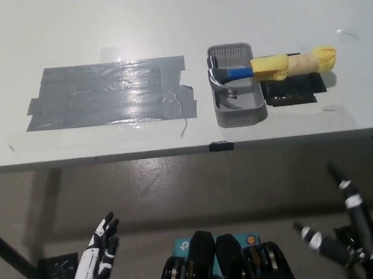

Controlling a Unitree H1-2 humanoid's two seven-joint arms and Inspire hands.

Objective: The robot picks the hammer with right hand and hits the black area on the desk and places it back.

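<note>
A hammer [268, 68] with a steel head, blue neck and yellow wrapped handle lies across a small grey tray [239, 112] on the desk; its head rests inside the tray and its handle sticks out to the right. Left of the tray a large dark taped patch [110, 94] covers the desk top. My black right hand [341, 230] hangs below the desk edge at the lower right, fingers apart and empty. At the lower left my white left hand [98, 251] rests low, fingers apart, holding nothing.
A black pad [290, 92] lies under the hammer's handle, right of the tray. The desk's front edge [174, 151] runs across the middle of the picture, with a small black tab [221, 145] on it. Below it is floor and a black desk leg [10, 256].
</note>
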